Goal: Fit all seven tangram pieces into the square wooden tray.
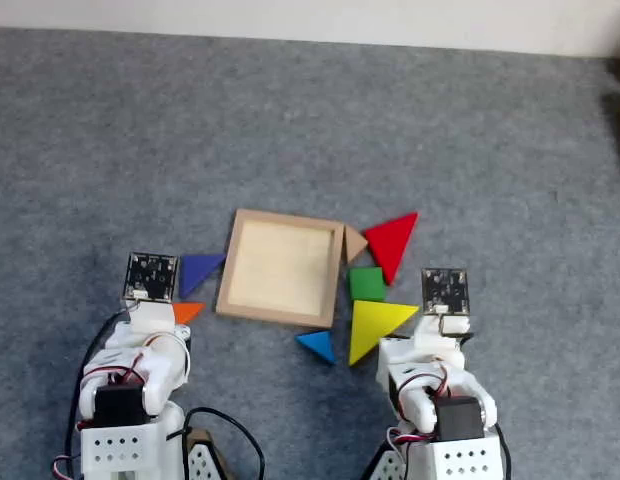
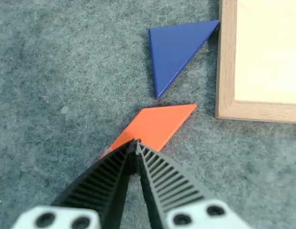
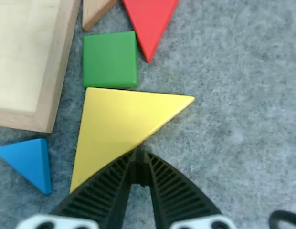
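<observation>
The square wooden tray [image 1: 228, 275] lies mid-table with nothing in it; its frame [image 2: 226, 71] [image 3: 57, 86] shows in both wrist views. Left of it lie a dark blue triangle [image 1: 200, 269] [image 2: 176, 47] and an orange parallelogram [image 1: 187, 312] [image 2: 155, 126]. Right of it lie a plain wooden triangle [image 1: 354, 242] [image 3: 94, 10], a red triangle [image 1: 393, 243] [image 3: 149, 21], a green square [image 1: 367, 283] [image 3: 110, 59], a big yellow triangle [image 1: 374, 325] [image 3: 121, 126] and a small light blue triangle [image 1: 318, 345] [image 3: 28, 161]. My left gripper [image 2: 135, 144] is shut just above the orange piece's edge. My right gripper [image 3: 138, 156] is shut over the yellow triangle's edge.
Grey carpet-like cloth [image 1: 310, 130] covers the table, with wide bare room beyond the tray. Both arm bases [image 1: 125, 400] [image 1: 435, 400] stand at the near edge.
</observation>
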